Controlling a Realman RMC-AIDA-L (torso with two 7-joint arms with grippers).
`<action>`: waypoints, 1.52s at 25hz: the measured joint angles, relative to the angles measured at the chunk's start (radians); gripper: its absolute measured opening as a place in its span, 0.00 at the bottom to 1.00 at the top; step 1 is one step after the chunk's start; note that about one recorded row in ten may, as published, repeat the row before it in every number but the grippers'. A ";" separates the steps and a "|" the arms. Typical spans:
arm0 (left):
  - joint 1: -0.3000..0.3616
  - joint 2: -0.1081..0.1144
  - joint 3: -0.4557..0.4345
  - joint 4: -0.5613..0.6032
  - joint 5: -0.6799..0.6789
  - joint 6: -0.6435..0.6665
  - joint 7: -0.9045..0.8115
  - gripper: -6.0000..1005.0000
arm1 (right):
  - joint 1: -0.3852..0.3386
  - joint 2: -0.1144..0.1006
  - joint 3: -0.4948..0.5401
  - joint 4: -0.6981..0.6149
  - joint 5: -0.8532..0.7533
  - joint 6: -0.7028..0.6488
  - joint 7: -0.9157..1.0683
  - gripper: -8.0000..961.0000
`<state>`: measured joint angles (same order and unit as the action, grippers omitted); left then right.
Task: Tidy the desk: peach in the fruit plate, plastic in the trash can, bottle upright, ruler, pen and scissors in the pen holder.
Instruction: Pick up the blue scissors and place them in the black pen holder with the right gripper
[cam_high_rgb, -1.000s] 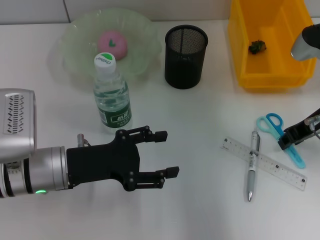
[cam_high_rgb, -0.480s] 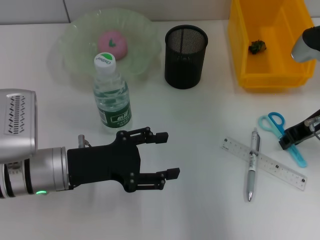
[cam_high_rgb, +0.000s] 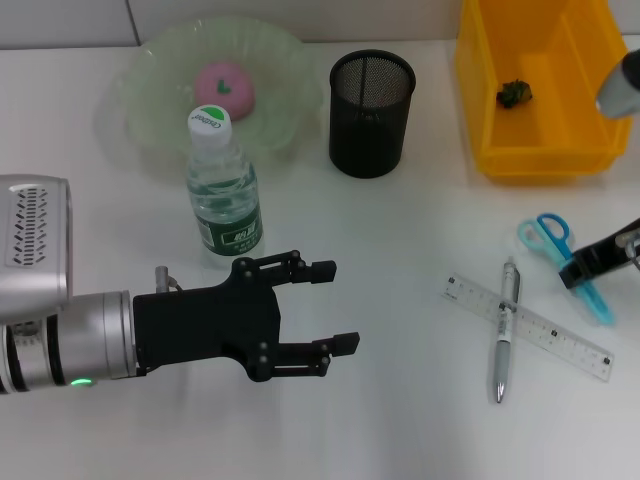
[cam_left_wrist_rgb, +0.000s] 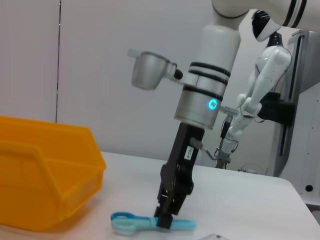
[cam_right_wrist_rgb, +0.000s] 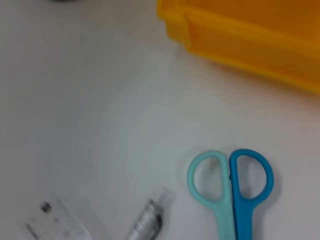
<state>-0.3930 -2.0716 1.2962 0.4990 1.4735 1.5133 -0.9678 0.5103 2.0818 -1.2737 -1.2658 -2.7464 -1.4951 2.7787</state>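
Note:
My right gripper (cam_high_rgb: 585, 268) is shut on the blades of the blue-and-teal scissors (cam_high_rgb: 556, 247) at the table's right edge; the left wrist view shows the right gripper (cam_left_wrist_rgb: 164, 220) clamped on the scissors (cam_left_wrist_rgb: 135, 222) low over the table. The clear ruler (cam_high_rgb: 528, 327) lies to their left with the silver pen (cam_high_rgb: 505, 332) across it. The black mesh pen holder (cam_high_rgb: 372, 100) stands at the back centre. The peach (cam_high_rgb: 225, 85) lies in the green fruit plate (cam_high_rgb: 150, 70). The bottle (cam_high_rgb: 222, 185) stands upright. A dark plastic scrap (cam_high_rgb: 515, 93) lies in the yellow trash can (cam_high_rgb: 480, 90). My left gripper (cam_high_rgb: 320, 310) hovers open at front left.
The right wrist view shows the scissors' handles (cam_right_wrist_rgb: 231, 182), the pen's clicker end, an end of the ruler (cam_right_wrist_rgb: 50, 224) and the yellow bin's wall (cam_right_wrist_rgb: 240, 35). White tabletop lies between the pen holder and the ruler.
My right gripper has shifted slightly right and toward the back, taking the scissors along. The left arm, ruler and pen have not moved.

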 joint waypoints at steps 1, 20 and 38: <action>0.000 0.000 0.000 0.000 0.000 0.000 0.000 0.79 | -0.014 -0.001 0.006 -0.032 0.021 -0.005 -0.005 0.22; -0.014 -0.002 0.000 -0.004 -0.003 0.000 -0.001 0.79 | -0.168 0.004 0.218 0.018 1.162 0.332 -0.946 0.22; -0.011 -0.002 0.001 -0.007 -0.002 0.002 0.000 0.79 | 0.240 0.006 0.220 0.934 1.654 0.491 -1.906 0.22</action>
<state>-0.4041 -2.0739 1.2974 0.4922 1.4712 1.5157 -0.9682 0.7499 2.0875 -1.0533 -0.3318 -1.0921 -1.0042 0.8726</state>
